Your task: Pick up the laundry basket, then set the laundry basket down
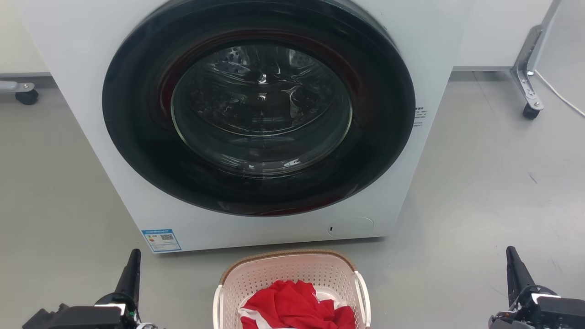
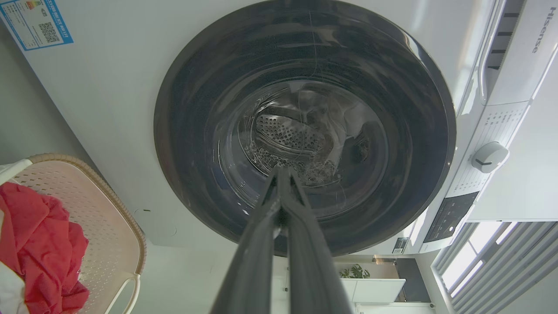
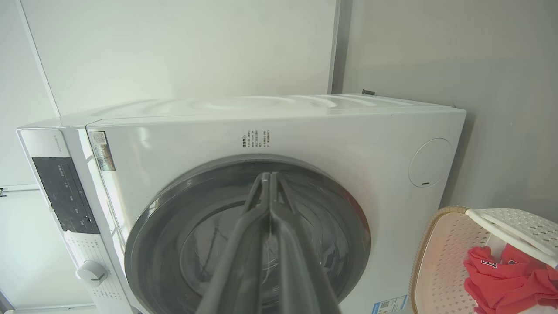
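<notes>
The laundry basket (image 1: 288, 252) is probably light, stiff plastic; grasp its handles (image 1: 363, 292) at 3 and 9 o'clock. The left gripper (image 1: 134, 258) and right gripper (image 1: 512, 256) have fingers together, empty.

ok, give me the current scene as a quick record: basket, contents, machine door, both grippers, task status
laundry basket: standing on the grey floor, just in front of the washing machine
contents: red garment with a bit of white cloth
door: closed
left gripper: fingers shut, empty, off to the basket's left, not touching it
right gripper: fingers shut, empty, off to the basket's right, not touching it
task status: pickup not yet begun
</notes>
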Controlling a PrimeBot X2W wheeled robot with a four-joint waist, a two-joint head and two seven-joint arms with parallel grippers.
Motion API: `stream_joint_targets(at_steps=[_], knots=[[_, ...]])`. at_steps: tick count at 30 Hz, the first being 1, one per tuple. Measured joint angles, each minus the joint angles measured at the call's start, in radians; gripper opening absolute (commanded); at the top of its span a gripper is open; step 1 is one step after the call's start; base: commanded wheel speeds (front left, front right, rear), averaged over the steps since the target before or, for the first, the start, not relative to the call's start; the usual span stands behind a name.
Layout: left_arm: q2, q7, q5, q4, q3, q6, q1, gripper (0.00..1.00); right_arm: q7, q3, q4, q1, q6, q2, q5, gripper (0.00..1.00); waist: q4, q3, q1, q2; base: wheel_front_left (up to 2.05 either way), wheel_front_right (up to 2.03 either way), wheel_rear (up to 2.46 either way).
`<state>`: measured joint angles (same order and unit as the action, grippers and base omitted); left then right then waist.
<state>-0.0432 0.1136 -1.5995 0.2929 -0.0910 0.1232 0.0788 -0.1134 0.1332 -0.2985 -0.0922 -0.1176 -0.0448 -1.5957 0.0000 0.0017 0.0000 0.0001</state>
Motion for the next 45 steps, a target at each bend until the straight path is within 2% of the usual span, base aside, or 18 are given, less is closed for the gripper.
stream_joint_targets(at_steps=[45], knots=[[0.0, 0.0, -0.001, 0.001, 0.0, 0.0, 0.0, 0.0, 0.0, 0.0, 0.0, 0.0, 0.0, 0.0, -0.001, 0.0, 0.0, 0.0, 0.0, 0.0, 0.0, 0.0, 0.0]])
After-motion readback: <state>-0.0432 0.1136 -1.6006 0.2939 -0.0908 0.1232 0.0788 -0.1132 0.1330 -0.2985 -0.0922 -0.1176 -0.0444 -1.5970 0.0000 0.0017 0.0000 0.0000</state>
